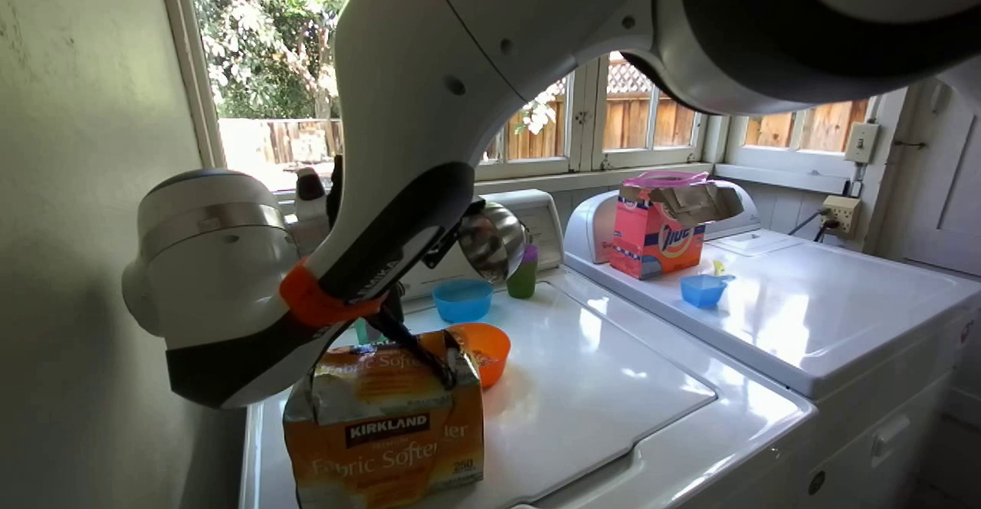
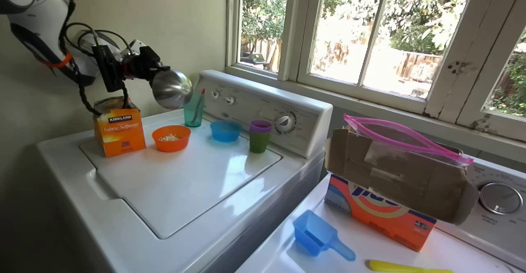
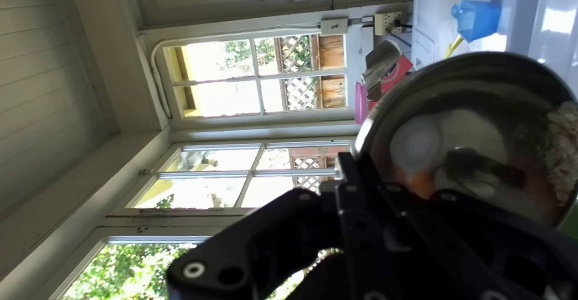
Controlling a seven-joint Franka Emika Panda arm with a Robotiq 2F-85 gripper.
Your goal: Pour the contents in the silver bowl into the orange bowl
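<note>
The gripper clamps the tilted silver bowl of pale flakes midair, the orange bowl right of the softener box.

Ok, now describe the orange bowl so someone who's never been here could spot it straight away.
Find the white washing machine with the fabric softener box on top. Beside that box sits the orange bowl, holding pale flakes. Its bright orange colour sets it apart from the blue bowl nearby.
</note>
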